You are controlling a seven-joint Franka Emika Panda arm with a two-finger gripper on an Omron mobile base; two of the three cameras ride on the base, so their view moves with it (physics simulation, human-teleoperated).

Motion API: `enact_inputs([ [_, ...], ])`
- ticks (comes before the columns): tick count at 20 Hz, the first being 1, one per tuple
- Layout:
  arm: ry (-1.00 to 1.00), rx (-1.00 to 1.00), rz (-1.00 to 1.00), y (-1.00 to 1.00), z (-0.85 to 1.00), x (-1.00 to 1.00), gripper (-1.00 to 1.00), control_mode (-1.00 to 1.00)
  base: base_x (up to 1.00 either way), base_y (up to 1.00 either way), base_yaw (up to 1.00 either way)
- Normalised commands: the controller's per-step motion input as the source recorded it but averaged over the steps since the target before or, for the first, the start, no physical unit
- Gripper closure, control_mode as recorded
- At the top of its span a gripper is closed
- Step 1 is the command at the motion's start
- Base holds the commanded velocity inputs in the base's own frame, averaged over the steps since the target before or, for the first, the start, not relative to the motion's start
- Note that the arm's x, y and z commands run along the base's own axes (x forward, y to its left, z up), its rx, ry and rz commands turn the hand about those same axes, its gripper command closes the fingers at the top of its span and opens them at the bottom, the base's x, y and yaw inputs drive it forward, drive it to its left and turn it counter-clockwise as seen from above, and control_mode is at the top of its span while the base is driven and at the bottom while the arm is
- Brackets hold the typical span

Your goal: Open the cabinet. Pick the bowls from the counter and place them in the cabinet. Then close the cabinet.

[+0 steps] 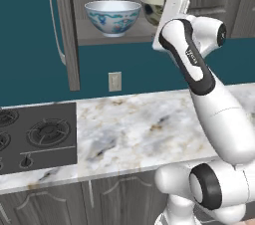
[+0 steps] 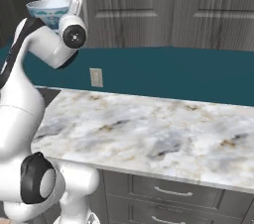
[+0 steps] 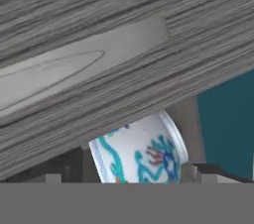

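The cabinet (image 1: 94,36) stands open, its left door (image 1: 67,30) swung out edge-on. On its shelf sits the white bowl with blue-red marks (image 1: 112,16) (image 2: 47,9) (image 3: 141,153). To its right is the cream-olive bowl (image 1: 152,7), partly hidden by my hand. My gripper (image 1: 172,5) (image 2: 75,4) (image 3: 129,176) hangs at shelf height just right of the olive bowl. It is open, its tips wide apart with nothing gripped between them. The marble counter (image 1: 134,124) (image 2: 149,124) lies below with no bowl on it.
A black gas cooktop (image 1: 35,137) fills the counter's left end. A wall outlet (image 1: 115,81) (image 2: 95,77) sits on the teal backsplash. Closed wall-cabinet doors (image 2: 198,10) run to the right. Lower drawers (image 2: 173,191) lie under the counter.
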Motion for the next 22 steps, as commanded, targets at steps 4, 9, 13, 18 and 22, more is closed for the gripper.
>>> enact_inputs([
  [4, 0.62, 0.18, 0.03, -0.17, 0.57, 1.0, -1.0, -1.0, 0.0, 0.0, 0.0],
  [9, 0.73, 0.11, 0.02, -0.16, 0.29, 1.0, -1.0, -1.0, 0.0, 0.0, 0.0],
  [13, 0.22, 0.08, 0.0, 0.0, -0.29, 0.26, -1.0, -1.0, 0.0, 0.0, 0.0],
  [18, -0.63, 0.17, 0.0, -0.46, -0.96, -0.92, -1.0, -1.0, 0.0, 0.0, 0.0],
  [22, -0.67, 0.19, 0.0, -0.18, -0.86, -1.0, -1.0, -1.0, 0.0, 0.0, 0.0],
])
